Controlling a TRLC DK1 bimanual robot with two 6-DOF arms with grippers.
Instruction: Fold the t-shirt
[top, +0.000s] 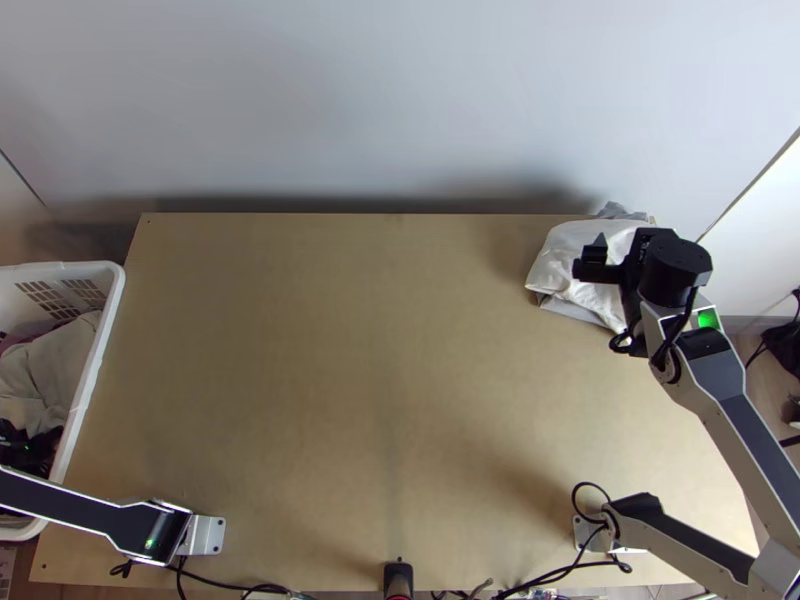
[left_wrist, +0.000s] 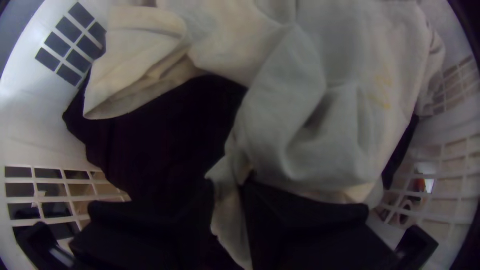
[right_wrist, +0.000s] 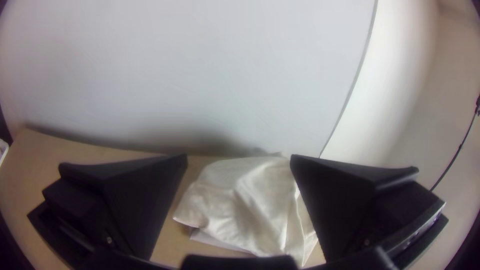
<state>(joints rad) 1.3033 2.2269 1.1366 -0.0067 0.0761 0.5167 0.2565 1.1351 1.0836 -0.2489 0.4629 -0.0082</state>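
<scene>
While widely agape, right claw near white cloth

We see a pale, off-white t-shirt with faint yellow marking, bunched and unfolded in the basket, one sleeve opening loose, a narrow part between the left tool's fingers, our rumpled white garment heaped at the desk's far right corner

Smooth, matt wood table; at its two o'clock, softly glossy white cloth; at nine, smooth plastic basket with matt pale cloth.
</scene>
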